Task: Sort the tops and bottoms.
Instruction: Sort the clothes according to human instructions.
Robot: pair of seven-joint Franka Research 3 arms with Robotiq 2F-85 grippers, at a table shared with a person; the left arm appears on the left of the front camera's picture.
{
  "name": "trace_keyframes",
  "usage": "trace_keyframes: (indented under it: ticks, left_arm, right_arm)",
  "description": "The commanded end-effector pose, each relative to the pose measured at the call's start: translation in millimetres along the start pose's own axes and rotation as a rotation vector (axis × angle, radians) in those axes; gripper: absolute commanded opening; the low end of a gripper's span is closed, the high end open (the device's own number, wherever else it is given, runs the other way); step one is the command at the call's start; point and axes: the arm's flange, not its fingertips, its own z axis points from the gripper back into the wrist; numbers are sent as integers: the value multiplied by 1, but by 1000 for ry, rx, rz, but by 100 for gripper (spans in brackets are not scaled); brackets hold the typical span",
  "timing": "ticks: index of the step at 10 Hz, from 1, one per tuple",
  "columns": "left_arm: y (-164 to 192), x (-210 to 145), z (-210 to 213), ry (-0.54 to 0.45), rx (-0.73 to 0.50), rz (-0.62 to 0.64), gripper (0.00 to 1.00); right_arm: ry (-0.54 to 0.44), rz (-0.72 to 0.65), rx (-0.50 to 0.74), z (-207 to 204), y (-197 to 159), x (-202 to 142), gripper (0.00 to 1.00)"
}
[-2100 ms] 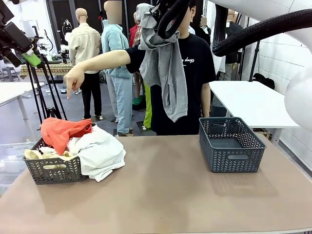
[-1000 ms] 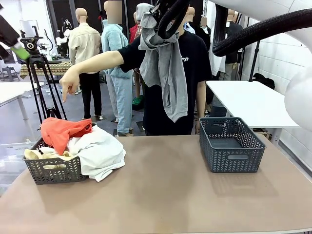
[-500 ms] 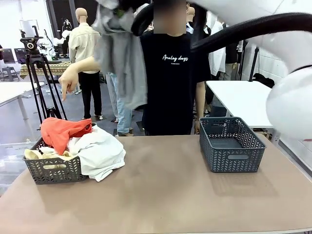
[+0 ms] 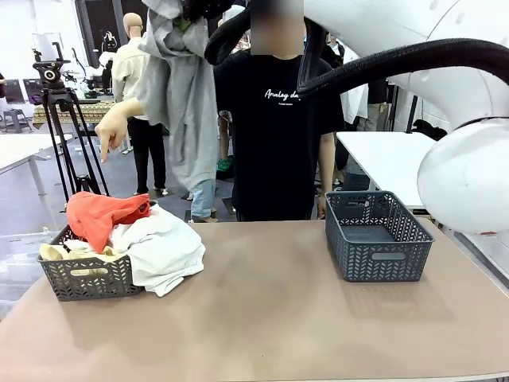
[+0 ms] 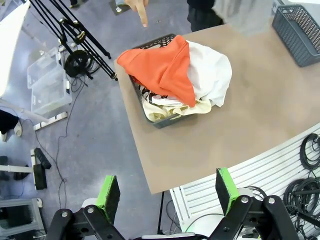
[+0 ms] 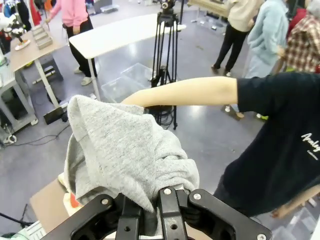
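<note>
The right claw (image 6: 167, 202) rises from the bottom edge, its black fingers pinched tight on a grey garment (image 6: 120, 150) that bunches up over them in soft folds. Beyond the cloth a person's bare arm (image 6: 185, 92) stretches across, coming from a black T-shirt (image 6: 272, 150) with white lettering. Farther off stand a tripod (image 6: 165, 55) and a white table (image 6: 120, 35).

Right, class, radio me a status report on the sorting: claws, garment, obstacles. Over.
Right claw shut on soft grey cloth garment, held high. Left claw open, empty. Person's hand points down over full dark plastic basket.
</note>
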Motion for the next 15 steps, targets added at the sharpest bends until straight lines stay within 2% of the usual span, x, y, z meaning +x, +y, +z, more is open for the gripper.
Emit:
trace_keyframes:
  ticks: [1, 3, 5, 7, 9, 11, 12, 13, 14, 15]
  left_arm:
    - [2, -2, 2, 10, 8, 3, 100]
    - [2, -2, 2, 10, 8, 3, 100]
    - [2, -2, 2, 10, 8, 3, 100]
    - [2, -2, 2, 10, 8, 3, 100]
    - [2, -2, 2, 10, 8, 3, 100]
    - [2, -2, 2, 10, 8, 3, 100]
    - [2, -2, 2, 10, 8, 3, 100]
    - [2, -2, 2, 10, 8, 3, 100]
    - [2, -2, 2, 10, 8, 3, 100]
    - [2, -2, 2, 10, 8, 3, 100]
  right_arm:
    - [16, -13, -19, 3, 4, -1, 0]
    - [-2, 0, -5, 4, -2, 2, 0]
    - [-72, 44, 165, -58, -6, 30, 0]
    - [-93, 119, 295, -114, 10, 60, 0]
    - [-93, 156, 443, -178, 33, 76, 0]
    - [-159, 208, 546, -215, 63, 91, 0]
    - [-170, 236, 576, -235, 70, 87, 0]
    - [-120, 203, 591, -263, 64, 70, 0]
    - [-126, 211, 524, -130, 100, -58, 0]
    - [-126, 211, 524, -130, 100, -58, 0]
